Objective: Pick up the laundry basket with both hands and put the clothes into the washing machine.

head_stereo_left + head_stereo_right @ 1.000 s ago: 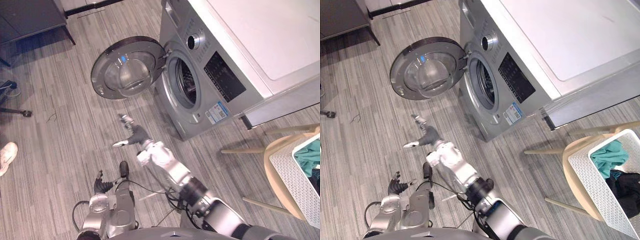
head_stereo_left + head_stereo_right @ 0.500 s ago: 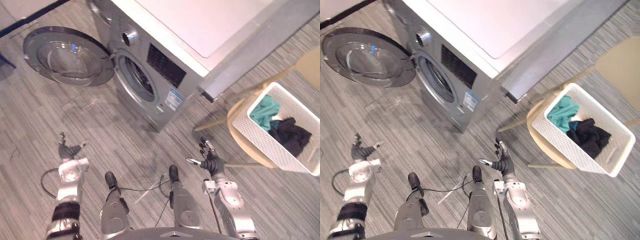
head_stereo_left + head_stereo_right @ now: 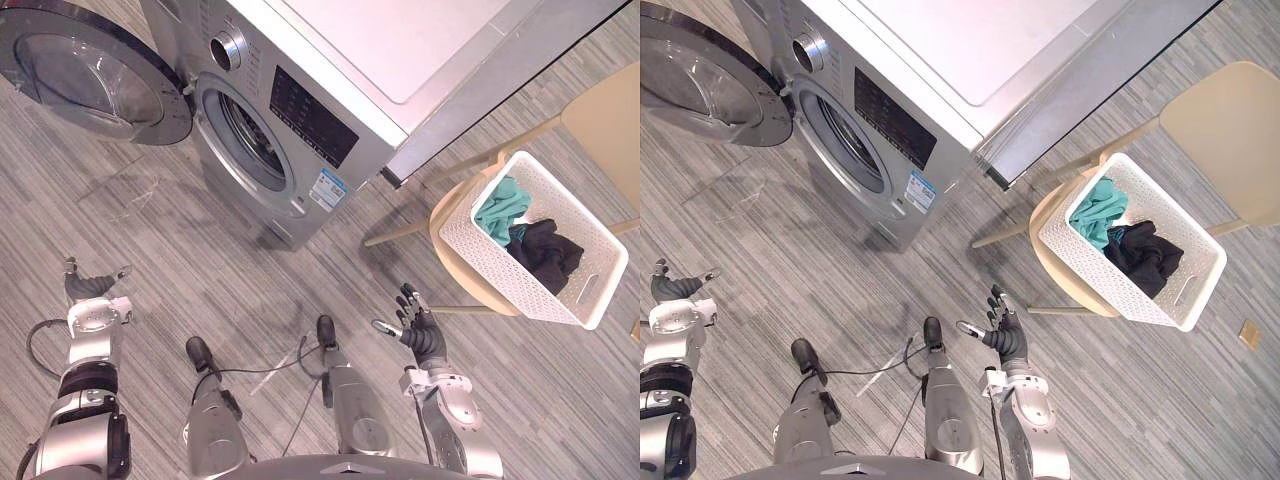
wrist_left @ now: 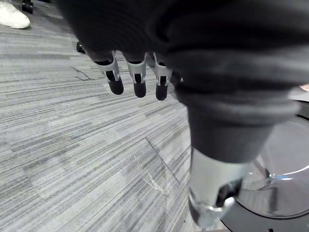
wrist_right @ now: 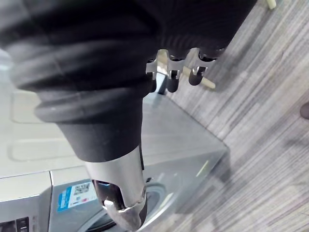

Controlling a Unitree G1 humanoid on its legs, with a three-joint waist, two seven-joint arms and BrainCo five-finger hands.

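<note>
The basket point(image 3: 1098, 276) was a white rectangular tub with perforated plastic walls, holding a crumpled teal cloth point(image 3: 1098, 212) and a black one point(image 3: 1140, 250). It sat on the round tan seat of a chair point(image 3: 1215, 130), right of the washer point(image 3: 300, 110), a silver-grey front loader with its round glass door point(image 3: 85, 70) swung wide. The floor point(image 3: 200, 260) was grey streaked planks. The basket's long axis ran away from the washer, with the teal end nearer it. The left hand point(image 3: 88, 285) and the right hand point(image 3: 420, 325) hung above the floor, fingers loose and empty.
</note>
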